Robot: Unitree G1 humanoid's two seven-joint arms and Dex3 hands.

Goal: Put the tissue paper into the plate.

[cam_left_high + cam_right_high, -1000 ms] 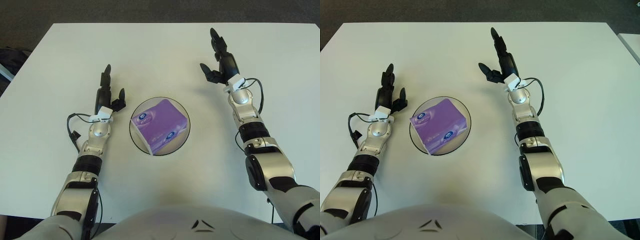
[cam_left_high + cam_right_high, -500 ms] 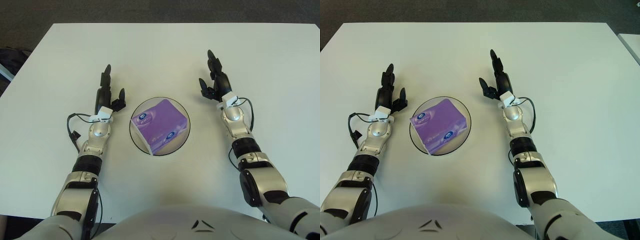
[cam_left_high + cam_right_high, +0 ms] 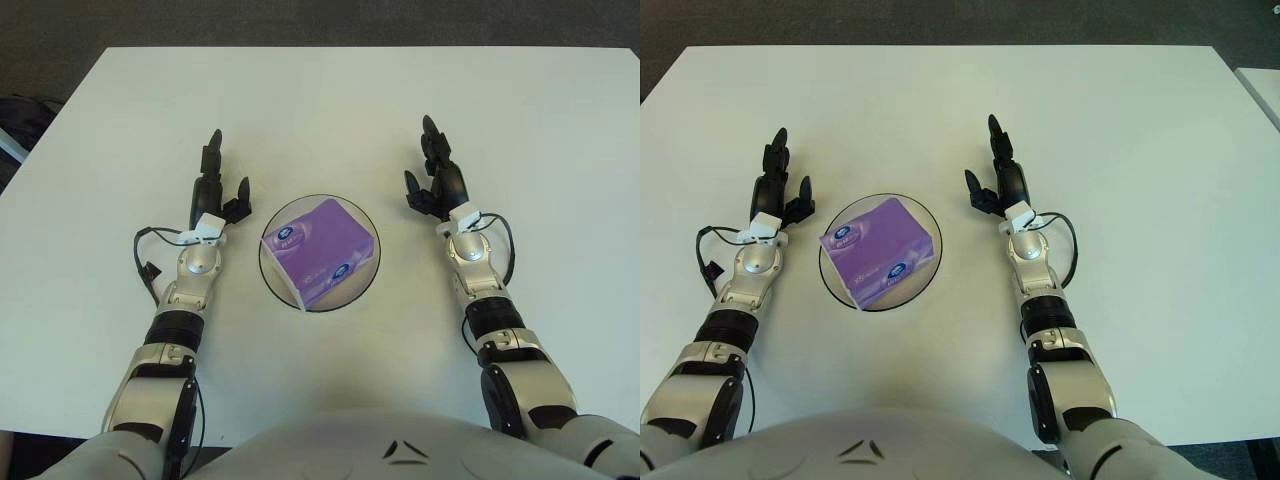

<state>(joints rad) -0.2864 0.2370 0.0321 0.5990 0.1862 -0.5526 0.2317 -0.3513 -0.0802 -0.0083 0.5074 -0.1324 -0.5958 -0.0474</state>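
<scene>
Left eye view: purple tissue paper pack (image 3: 320, 251) lying inside the round plate (image 3: 368, 218) at mid-bench, one corner at the plate's near rim. Left hand (image 3: 218, 185) just left of the plate, fingers spread, holding nothing, in the same place as a second ago. Right hand (image 3: 434, 183) now drawn in and down from its farther, higher spot of a second ago, level with the plate's far side and well apart from it on the right, fingers open and empty. White bench (image 3: 320, 110) bare around them.

Right eye view: same scene from slightly to the right; tissue paper pack (image 3: 880, 251) seated within the plate (image 3: 928, 222), left hand (image 3: 780, 183) and right hand (image 3: 998, 181) flanking it, neither touching pack nor plate.

Judged from the layout: placement done, right arm's pull-back reading as a retreat toward a resting pose matching the left, nothing left to carry.
</scene>
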